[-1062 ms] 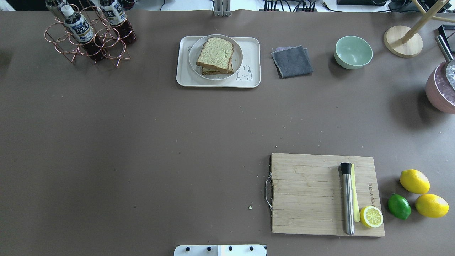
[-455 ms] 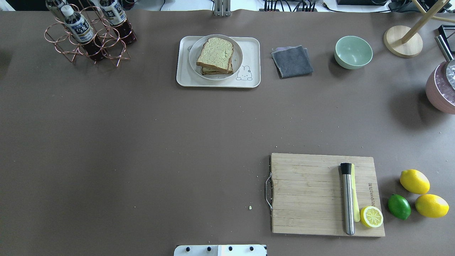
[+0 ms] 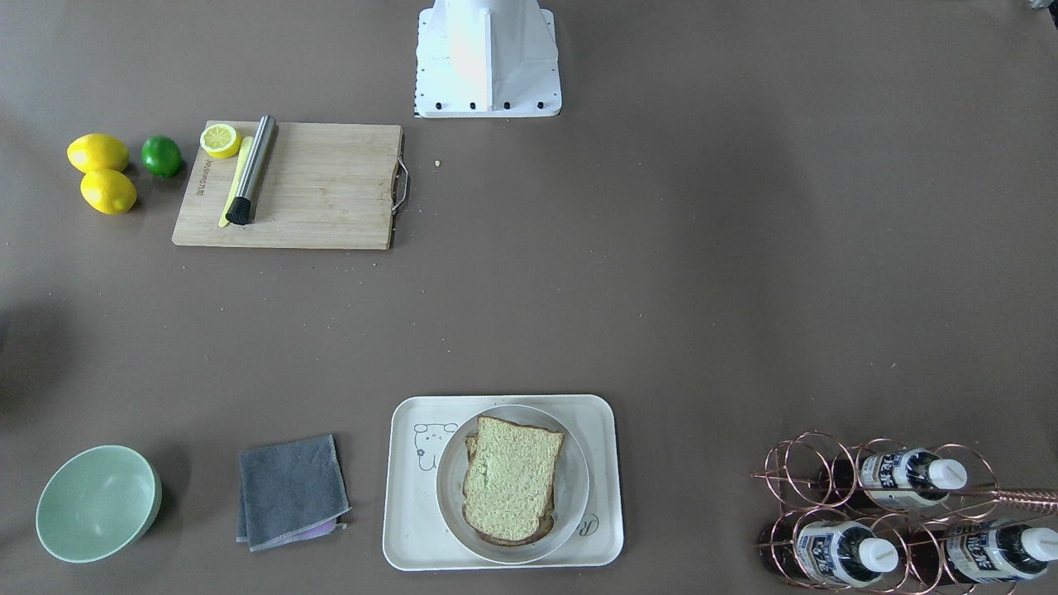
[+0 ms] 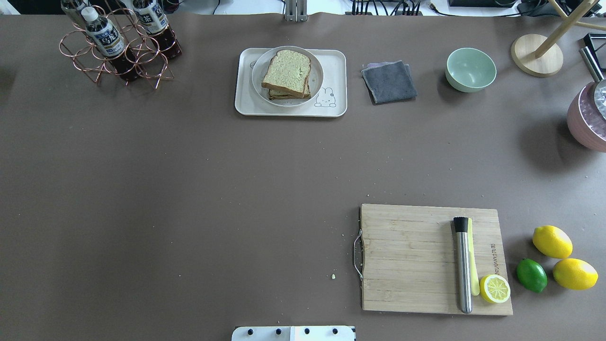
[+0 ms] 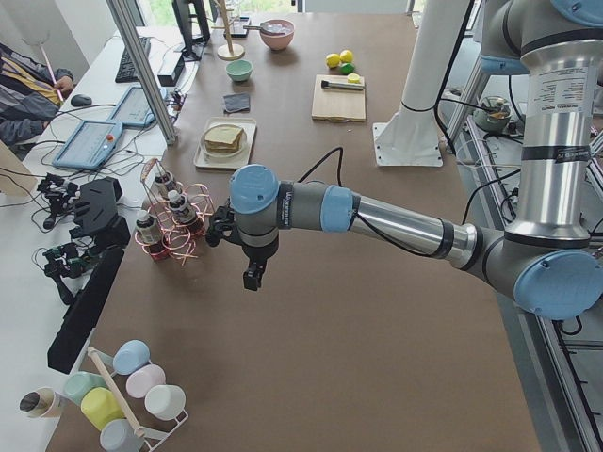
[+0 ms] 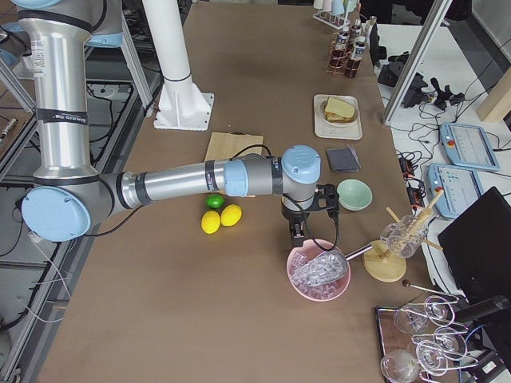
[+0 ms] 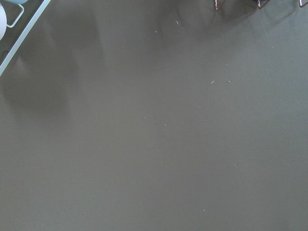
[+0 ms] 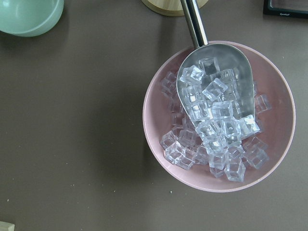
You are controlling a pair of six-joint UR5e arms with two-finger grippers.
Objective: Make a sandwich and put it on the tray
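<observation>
Front-facing view: neither arm is in frame for me, only the white base at the top edge. The sandwich lies on a round plate, and the plate stands on the tray at the table side away from the robot. The top slice covers the lower one, so I cannot make out the filling. The plate hides part of the tray's script.

Overhead view: again no pincer in frame. The pink bowl is cut off by the right edge.

Left side view: my left pincer hangs pointing down over bare table, just beside the bottle rack. I cannot tell how wide it stands, but it holds nothing. The sandwich is well apart from it, beyond the rack.

Right side view: my right pincer hangs at the pink bowl's rim. Its opening I cannot tell either. The sandwich lies well apart, past the grey cloth.

Left wrist view: brown table, with parts of the cup rack and bottle rack at the top edge, no fingers in frame.

Right wrist view: ice cubes and a metal scoop fill the pink bowl. A green bowl is cut off at the corner.
</observation>
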